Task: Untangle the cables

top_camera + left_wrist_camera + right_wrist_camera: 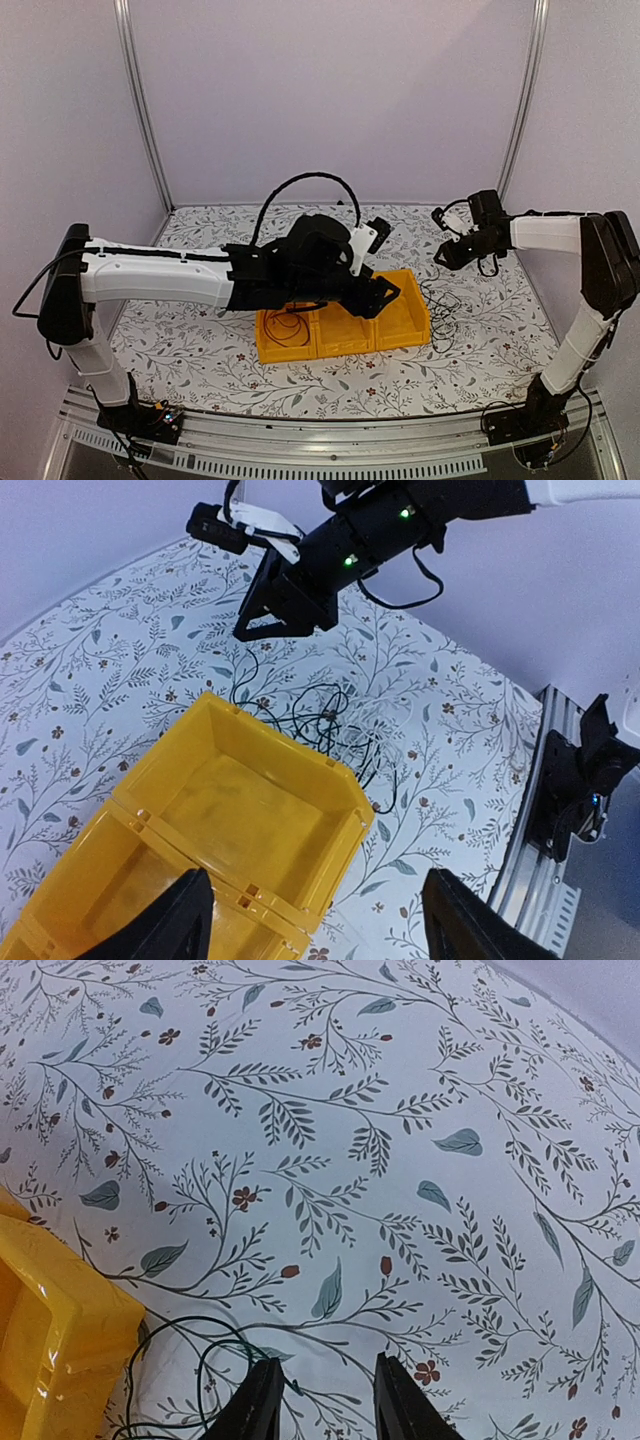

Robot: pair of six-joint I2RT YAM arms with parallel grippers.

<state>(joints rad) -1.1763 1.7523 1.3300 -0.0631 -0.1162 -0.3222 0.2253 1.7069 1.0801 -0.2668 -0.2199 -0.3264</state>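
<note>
yellow plastic bin (345, 350) sits mid-table, with open floral cloth (400, 1160) all round. thin dark cables (330, 715) tangle just beside its right edge; a red loop (287, 327) lies in its left compartment. left gripper (315, 920) over the bin, fingers apart; right gripper (320, 1400) above the tangle, fingers apart.

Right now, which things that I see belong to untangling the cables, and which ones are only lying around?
Belong to the job:
- yellow plastic three-compartment bin, probably for sorted cables
- tangle of thin dark cables lying beside it
- thin red cable loop in its left compartment

Only around:
- thick black corrugated hose on the left arm
- floral table cover
</note>
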